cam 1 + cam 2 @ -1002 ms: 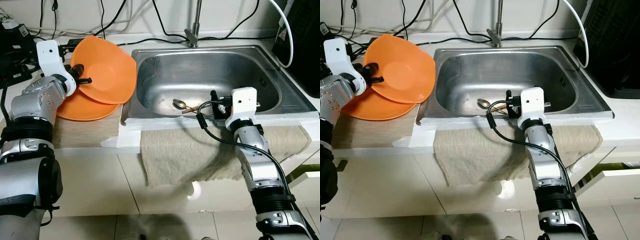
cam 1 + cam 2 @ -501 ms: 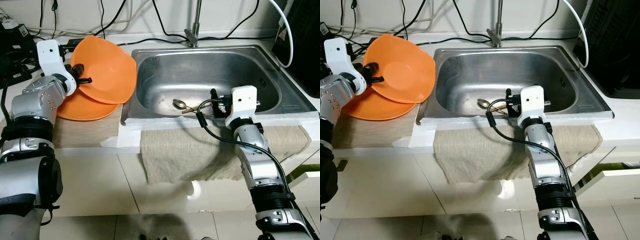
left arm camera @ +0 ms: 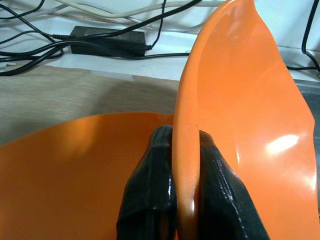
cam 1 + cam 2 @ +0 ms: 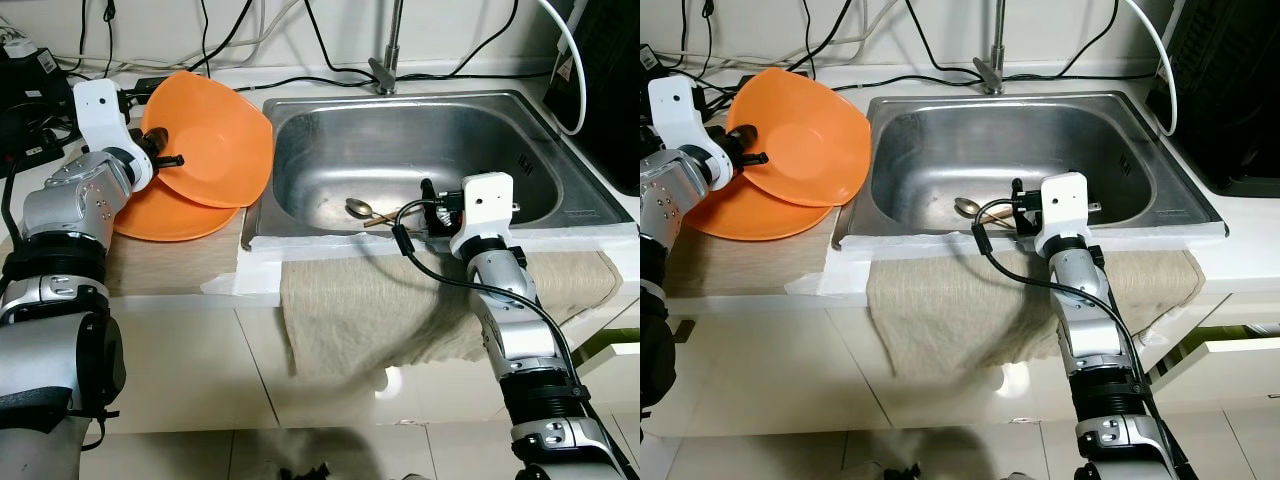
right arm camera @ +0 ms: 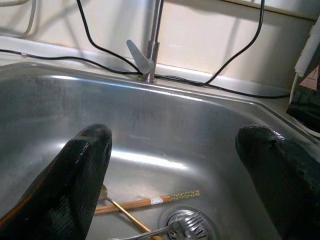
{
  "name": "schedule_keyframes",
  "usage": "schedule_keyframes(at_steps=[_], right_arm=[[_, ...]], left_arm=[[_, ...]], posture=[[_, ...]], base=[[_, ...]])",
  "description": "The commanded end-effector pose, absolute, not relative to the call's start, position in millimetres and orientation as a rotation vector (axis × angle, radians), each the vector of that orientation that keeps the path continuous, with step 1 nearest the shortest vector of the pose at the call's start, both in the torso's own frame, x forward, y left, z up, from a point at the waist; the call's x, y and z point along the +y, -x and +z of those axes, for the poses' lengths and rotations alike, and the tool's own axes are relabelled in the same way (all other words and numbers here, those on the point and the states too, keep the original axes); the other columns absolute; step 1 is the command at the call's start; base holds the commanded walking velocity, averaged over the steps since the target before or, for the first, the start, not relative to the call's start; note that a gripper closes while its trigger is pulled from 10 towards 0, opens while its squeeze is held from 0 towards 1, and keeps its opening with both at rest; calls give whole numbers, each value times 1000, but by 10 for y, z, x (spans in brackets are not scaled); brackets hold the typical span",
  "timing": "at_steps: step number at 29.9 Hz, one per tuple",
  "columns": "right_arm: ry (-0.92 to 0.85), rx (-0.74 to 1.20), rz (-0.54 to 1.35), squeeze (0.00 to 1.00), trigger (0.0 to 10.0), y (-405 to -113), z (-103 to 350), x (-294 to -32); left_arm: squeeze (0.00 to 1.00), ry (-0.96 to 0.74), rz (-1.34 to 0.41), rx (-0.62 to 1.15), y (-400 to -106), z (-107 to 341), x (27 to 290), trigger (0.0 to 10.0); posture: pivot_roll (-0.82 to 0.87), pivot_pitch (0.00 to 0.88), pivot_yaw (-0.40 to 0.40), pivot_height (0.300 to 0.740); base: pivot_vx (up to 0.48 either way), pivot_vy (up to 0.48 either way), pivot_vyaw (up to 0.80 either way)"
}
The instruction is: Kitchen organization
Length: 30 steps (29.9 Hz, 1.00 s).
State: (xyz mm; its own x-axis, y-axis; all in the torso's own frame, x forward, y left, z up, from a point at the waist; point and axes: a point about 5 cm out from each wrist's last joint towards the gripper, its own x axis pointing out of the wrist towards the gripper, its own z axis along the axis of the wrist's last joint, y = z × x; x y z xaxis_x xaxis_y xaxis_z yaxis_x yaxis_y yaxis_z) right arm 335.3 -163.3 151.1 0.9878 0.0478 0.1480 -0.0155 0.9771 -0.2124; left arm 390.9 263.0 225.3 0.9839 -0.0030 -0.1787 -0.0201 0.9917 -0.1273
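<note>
My left gripper point(image 3: 186, 150) is shut on the rim of an orange bowl point(image 4: 215, 140), holding it tilted on edge left of the sink. Under it a second orange plate point(image 4: 170, 215) lies flat on the counter mat. My right gripper point(image 5: 175, 145) is open and empty, hanging over the front edge of the steel sink point(image 4: 420, 130). On the sink bottom lie a gold spoon point(image 4: 358, 208), a wooden chopstick point(image 5: 150, 201) and a fork point(image 5: 185, 225) by the drain.
A beige cloth point(image 4: 370, 300) hangs over the counter front below the sink. The faucet point(image 4: 385, 70) stands behind the basin. Black cables and a power adapter point(image 3: 107, 40) run along the back wall. A black appliance point(image 4: 610, 90) stands at the right.
</note>
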Motion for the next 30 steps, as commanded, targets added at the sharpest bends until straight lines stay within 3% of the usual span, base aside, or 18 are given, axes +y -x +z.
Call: schedule_keyframes(at_steps=[1, 30], right_arm=[[204, -165, 35, 0, 10000, -3358, 1538, -1650], [203, -175, 36, 0, 10000, -3302, 1547, -1652]], left_arm=[[0, 95, 27, 231, -3898, 2147, 2641, 0], [0, 94, 24, 228, -3869, 2158, 2657, 0]], posture=[[-32, 0, 39, 740], [-32, 0, 42, 740]], base=[[0, 0, 0], [0, 0, 0]])
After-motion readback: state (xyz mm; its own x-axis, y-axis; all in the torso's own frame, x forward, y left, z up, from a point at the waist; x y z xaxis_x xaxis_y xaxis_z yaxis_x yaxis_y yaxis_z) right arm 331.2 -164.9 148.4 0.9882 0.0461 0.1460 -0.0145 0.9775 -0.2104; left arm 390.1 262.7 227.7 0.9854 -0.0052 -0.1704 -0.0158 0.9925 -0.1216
